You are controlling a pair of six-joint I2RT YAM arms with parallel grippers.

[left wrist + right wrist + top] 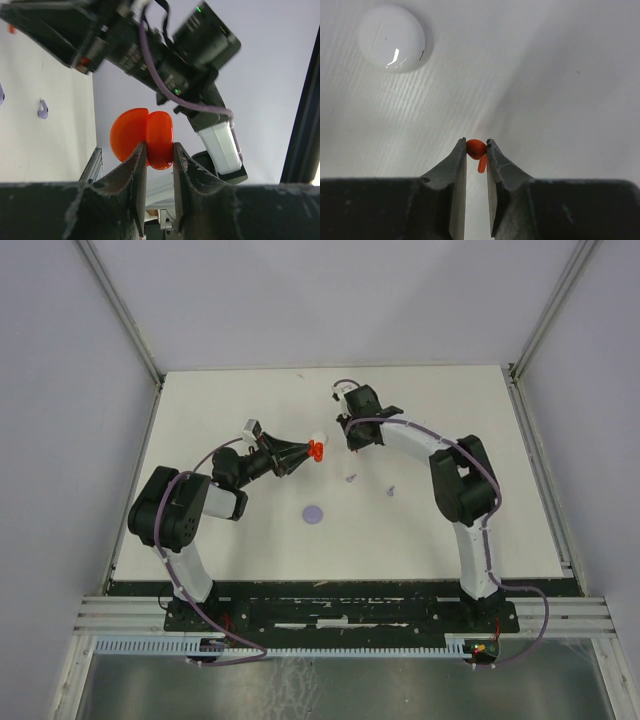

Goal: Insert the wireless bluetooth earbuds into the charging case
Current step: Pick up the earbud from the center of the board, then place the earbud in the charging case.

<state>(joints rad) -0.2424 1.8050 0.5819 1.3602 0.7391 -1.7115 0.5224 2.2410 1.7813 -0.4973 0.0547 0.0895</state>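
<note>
A red charging case (150,134), hinged open into two rounded halves, is held off the table with my left gripper (159,150) shut on one half; from above the case (316,450) shows at the tip of that gripper (300,453). My right gripper (476,145) points down at the white table, both fingers pressed against a tiny red stemmed earbud (476,148). In the top view the right gripper (351,440) stands just right of the red case. Two pale purple earbuds (350,478) (391,490) lie loose on the table.
A round white case (391,37) lies shut on the table beyond the right gripper. A pale purple disc (315,513) lies nearer the arms' bases. The right arm (165,55) crosses above the red case in the left wrist view. Enclosure walls ring the table.
</note>
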